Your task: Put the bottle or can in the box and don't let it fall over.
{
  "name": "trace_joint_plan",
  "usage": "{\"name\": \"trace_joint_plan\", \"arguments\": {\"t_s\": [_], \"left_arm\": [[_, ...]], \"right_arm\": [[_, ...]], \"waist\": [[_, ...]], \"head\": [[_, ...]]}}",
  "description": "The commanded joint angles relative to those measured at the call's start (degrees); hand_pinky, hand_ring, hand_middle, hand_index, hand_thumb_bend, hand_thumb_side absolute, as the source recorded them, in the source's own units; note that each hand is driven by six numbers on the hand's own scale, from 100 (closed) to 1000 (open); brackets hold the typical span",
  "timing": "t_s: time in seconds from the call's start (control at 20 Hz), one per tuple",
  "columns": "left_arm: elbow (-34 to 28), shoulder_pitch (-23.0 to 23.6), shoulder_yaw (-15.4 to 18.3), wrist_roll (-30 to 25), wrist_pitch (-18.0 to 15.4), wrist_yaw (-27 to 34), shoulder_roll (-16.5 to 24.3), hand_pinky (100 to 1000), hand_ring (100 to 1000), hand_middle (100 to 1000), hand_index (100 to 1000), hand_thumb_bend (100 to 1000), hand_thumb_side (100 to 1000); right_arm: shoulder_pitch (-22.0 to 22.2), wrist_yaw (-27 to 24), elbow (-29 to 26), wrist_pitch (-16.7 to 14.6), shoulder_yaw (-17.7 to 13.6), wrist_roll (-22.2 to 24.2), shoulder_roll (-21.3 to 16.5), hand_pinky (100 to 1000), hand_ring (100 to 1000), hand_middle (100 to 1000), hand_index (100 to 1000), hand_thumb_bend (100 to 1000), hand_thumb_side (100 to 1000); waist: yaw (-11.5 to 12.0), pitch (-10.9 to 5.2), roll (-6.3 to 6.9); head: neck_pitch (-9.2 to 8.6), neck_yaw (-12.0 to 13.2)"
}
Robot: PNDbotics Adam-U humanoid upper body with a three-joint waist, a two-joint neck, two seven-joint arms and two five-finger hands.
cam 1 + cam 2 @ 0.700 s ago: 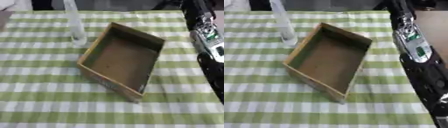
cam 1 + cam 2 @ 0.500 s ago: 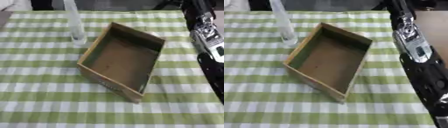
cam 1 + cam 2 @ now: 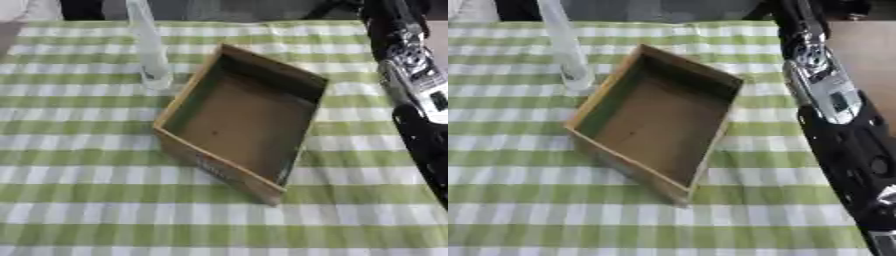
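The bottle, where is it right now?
The bottle stands upright on the cloth at the far left, just outside the box, by its far-left wall.

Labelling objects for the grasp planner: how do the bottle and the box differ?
The bottle is clear, tall and slim, standing upright; the box is brown cardboard, wide and low, open-topped and empty. The bottle stands outside the box, by its far-left wall. Both rest on the green checked tablecloth.

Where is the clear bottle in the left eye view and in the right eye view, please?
Left eye view: the clear bottle stands upright at upper left, just beyond the box's left far edge.
Right eye view: the same bottle, nearer the left edge.
Shared landmark: the open cardboard box, empty, on the green checked cloth.
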Motion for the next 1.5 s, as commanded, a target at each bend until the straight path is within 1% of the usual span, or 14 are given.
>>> {"name": "trace_joint_plan", "arguments": {"t_s": [0.05,0.4,0.45,0.5,0.75,0.9,1.1,1.2,1.3,1.5], "left_arm": [[-0.4,-1.6,-0.6,-1.3,0.4,-1.1,2.2,969,753,760,828,396,679],[1.8,-5.3,-3.5,-5.5,1.7,-4.1,2.1,978,772,779,873,429,679],[2.2,-5.9,-3.9,-6.1,1.9,-4.6,2.0,980,776,786,884,464,651],[2.7,-6.6,-4.3,-6.6,2.0,-5.1,1.9,980,777,791,890,449,672],[4.9,-10.0,-6.1,-9.0,2.2,-7.7,1.4,987,788,822,912,477,670],[6.4,-11.9,-6.9,-10.3,2.3,-9.1,1.2,988,790,825,912,500,665],[7.5,-13.7,-8.0,-12.2,2.0,-10.6,0.6,994,798,835,917,544,662],[8.0,-14.3,-8.5,-13.7,1.6,-11.2,0.3,996,801,838,918,576,648],[8.5,-14.8,-8.9,-15.5,1.0,-11.6,0.0,998,804,838,917,601,612],[9.8,-16.0,-9.7,-18.7,0.1,-13.2,-0.5,998,806,838,915,608,579]], "right_arm": [[-1.1,-0.1,-0.7,-0.1,-0.2,-0.1,-1.2,899,817,873,870,100,721],[-1.1,-0.1,-0.6,0.0,0.0,0.1,-1.2,899,816,872,869,100,722],[-1.2,-0.1,-0.5,0.0,0.0,0.1,-1.1,899,816,872,869,100,713],[-1.2,-0.1,-0.5,0.0,0.0,0.1,-1.1,899,815,872,869,100,723],[-1.3,-0.1,-0.5,0.1,0.2,0.4,-1.1,899,815,872,869,100,723],[-1.5,-0.1,-0.5,0.2,0.3,0.5,-1.1,898,815,871,868,100,723],[-1.6,-0.1,-0.5,0.3,0.5,0.6,-1.0,898,814,871,868,100,724],[-1.7,0.0,-0.5,0.4,0.6,0.6,-0.9,898,814,871,868,100,724],[-1.7,0.0,-0.4,0.4,0.6,0.7,-0.9,898,814,871,868,100,725],[-1.9,0.1,-0.4,0.5,0.8,0.8,-0.8,898,814,871,868,100,726]], "waist": [[0.0,-1.24,0.09],[-0.1,-1.26,-0.02],[-0.2,-1.24,-0.02],[-0.2,-1.22,-0.03],[-0.3,-1.06,-0.24],[-0.4,-0.92,-0.47],[-0.5,-0.69,-0.71],[-0.5,-0.55,-0.8],[-0.6,-0.44,-0.86],[-0.7,-0.21,-0.94]], "head": [[-0.01,0.1],[-0.48,0.3],[-0.53,0.3],[-0.59,0.4],[-1.08,0.5],[-1.54,0.7],[-2.03,1.1],[-2.2,1.2],[-2.26,1.4],[-2.34,1.6]]}}
